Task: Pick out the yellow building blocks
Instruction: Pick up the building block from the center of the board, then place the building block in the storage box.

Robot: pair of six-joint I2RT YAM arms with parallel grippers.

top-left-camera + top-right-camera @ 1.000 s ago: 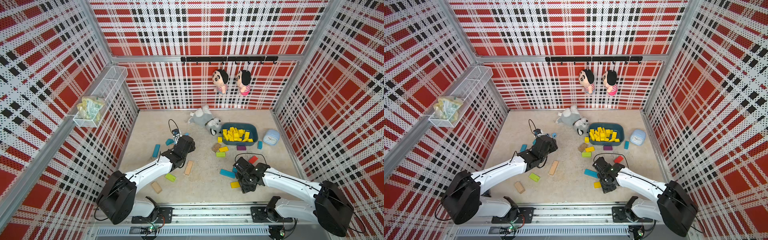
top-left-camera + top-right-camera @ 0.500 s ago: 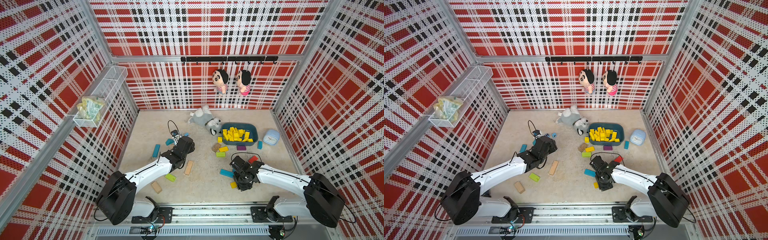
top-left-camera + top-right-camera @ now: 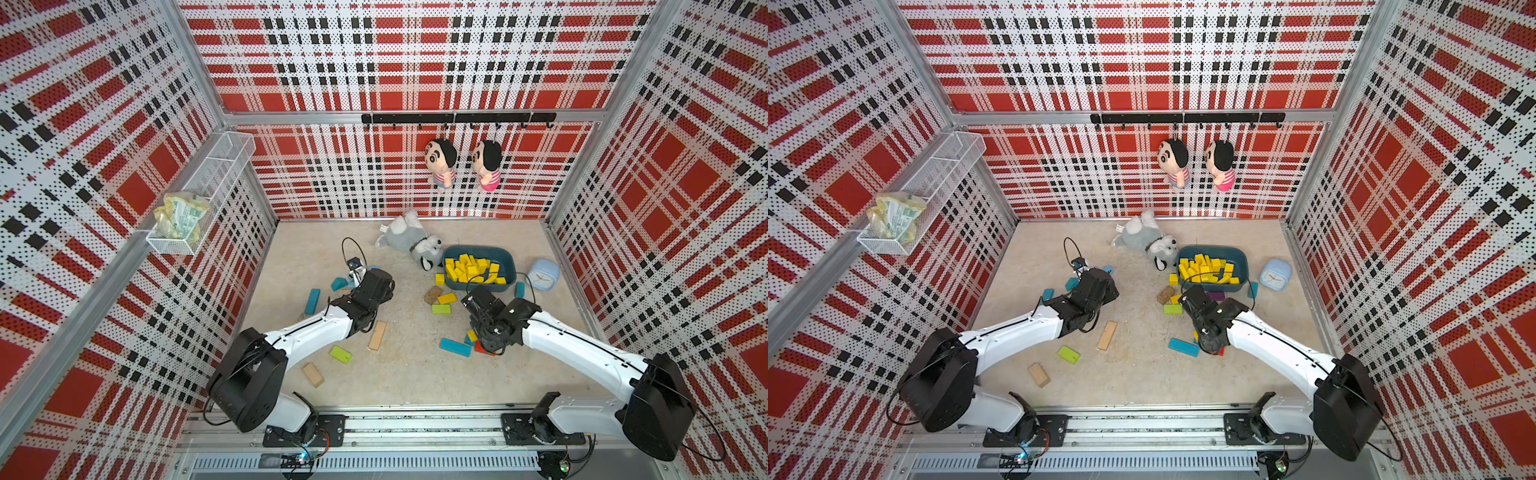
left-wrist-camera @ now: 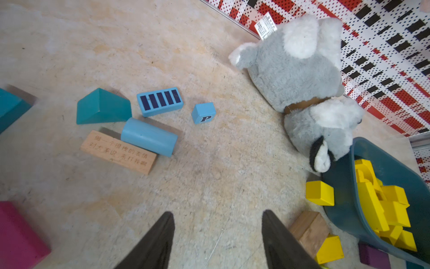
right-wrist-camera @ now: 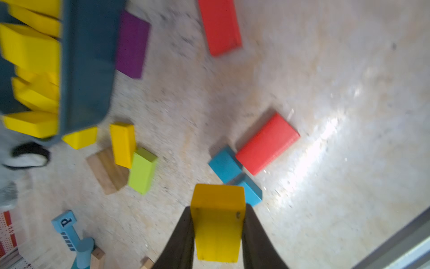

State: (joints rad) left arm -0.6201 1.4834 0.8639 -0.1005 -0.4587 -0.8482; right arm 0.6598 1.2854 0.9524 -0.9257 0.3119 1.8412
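Note:
My right gripper (image 5: 218, 207) is shut on a yellow block (image 5: 217, 221), held a little above the floor; in a top view the block (image 3: 471, 336) shows beside the gripper (image 3: 478, 333). Several yellow building blocks (image 3: 473, 270) fill the dark blue tub (image 3: 509, 259). Two more lie loose beside it, a cube (image 3: 439, 279) and a brick (image 3: 447, 298), the brick (image 5: 122, 144) also in the right wrist view. My left gripper (image 4: 218, 212) is open over bare floor, with the loose cube (image 4: 320, 193) and the tub (image 4: 342, 186) off to one side.
A grey plush dog (image 3: 411, 243) lies against the tub, and a pale blue clock (image 3: 544, 276) stands on the tub's other side. Lime bricks (image 3: 441, 308), teal blocks (image 3: 456, 347), red blocks (image 5: 267, 144), a purple block (image 5: 132, 44) and wooden planks (image 3: 377, 335) are scattered on the floor.
My right gripper has shut on the yellow block near the teal bar and carried it up and toward the tub. The left arm has stayed almost still.

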